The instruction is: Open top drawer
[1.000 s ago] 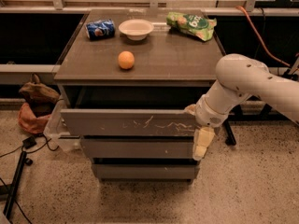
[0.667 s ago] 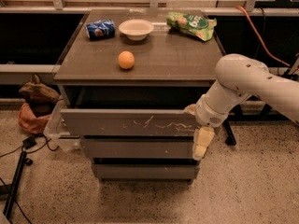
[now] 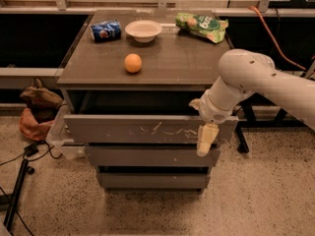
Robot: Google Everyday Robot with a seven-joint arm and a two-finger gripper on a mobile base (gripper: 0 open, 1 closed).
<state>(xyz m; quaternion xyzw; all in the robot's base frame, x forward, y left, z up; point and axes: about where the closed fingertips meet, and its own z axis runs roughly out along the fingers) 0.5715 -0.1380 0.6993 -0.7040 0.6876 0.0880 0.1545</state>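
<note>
Top drawer [image 3: 138,128]: uppermost of three grey fronts, standing out past the two lower fronts [image 3: 147,157] (dark gap behind it). Gripper [image 3: 206,140] hangs at its right end; it is open, not gripping. Cabinet top [image 3: 172,65]: one can [image 3: 106,31], one bowl [image 3: 143,30], one orange [image 3: 133,63], one bag [image 3: 202,26]. Bare floor [image 3: 147,210] in front.

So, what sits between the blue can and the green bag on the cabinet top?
A white bowl, seen in the camera view. The gripper hangs at the top drawer's right end.

Looks like a lab or workshop: speckled hard floor [image 3: 266,200], loose cables [image 3: 18,157] near left, robot gripper [image 3: 206,139] hanging by the right front of the cabinet [image 3: 172,65].
</note>
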